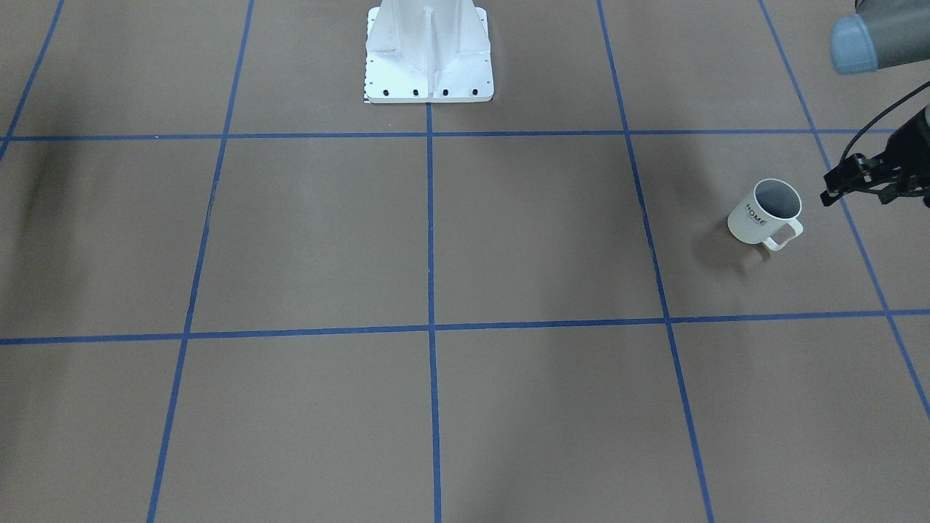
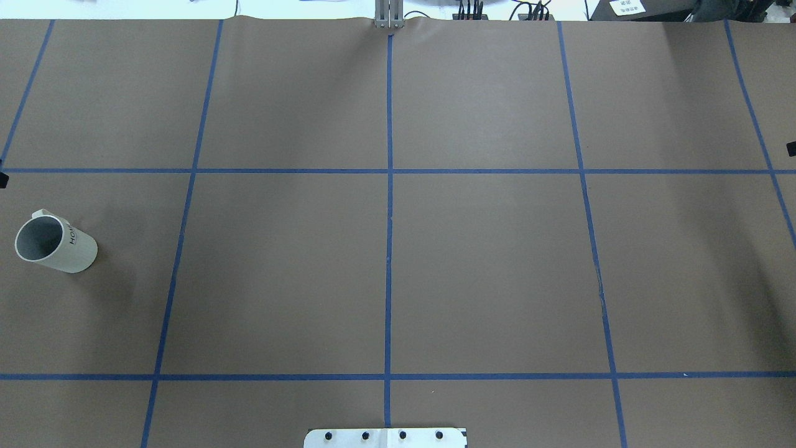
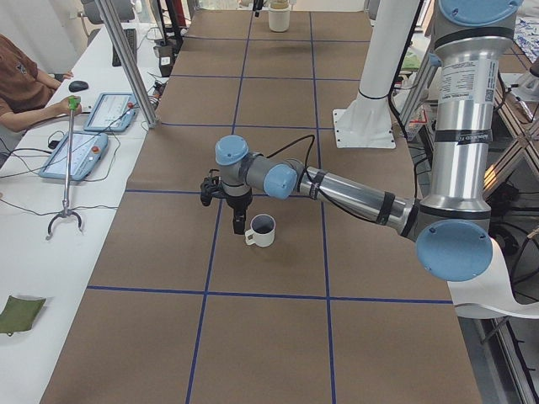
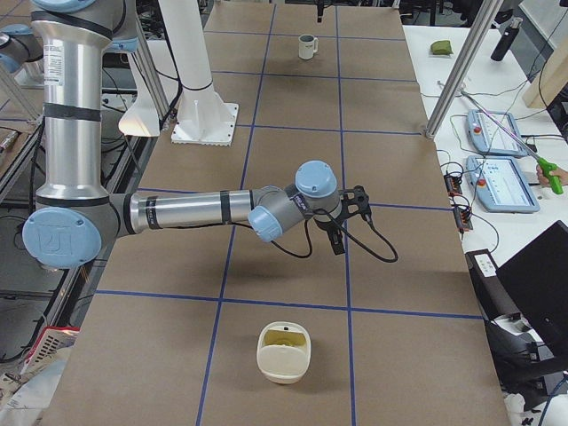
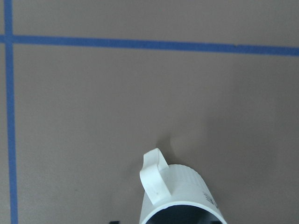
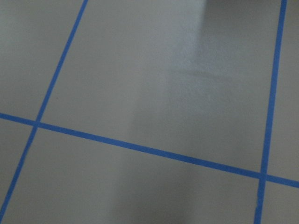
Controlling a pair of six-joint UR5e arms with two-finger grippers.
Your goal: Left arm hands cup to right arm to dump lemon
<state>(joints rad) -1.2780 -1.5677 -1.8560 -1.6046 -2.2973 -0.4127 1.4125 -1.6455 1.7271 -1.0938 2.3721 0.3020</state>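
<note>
The cup (image 1: pixel 763 214), a white mug with "HOME" lettering, stands upright on the brown table at the robot's left end, handle toward the operators' side. Only grey shows in its inside; the lemon is not visible there. My left gripper (image 1: pixel 830 195) hangs well above the table, apart from the cup (image 3: pixel 262 231), and its jaws stand wide open. In the left wrist view the cup (image 5: pixel 180 196) fills the bottom edge. My right gripper (image 4: pixel 337 241) hovers over the table's far end, holding nothing I can see; its state is unclear.
A cream container (image 4: pixel 284 353) with something yellow-green inside sits near the table's right end. The white robot base (image 1: pixel 429 54) stands at mid-table. Blue tape lines grid the brown surface. A person and tablets (image 3: pixel 88 135) are at a side bench.
</note>
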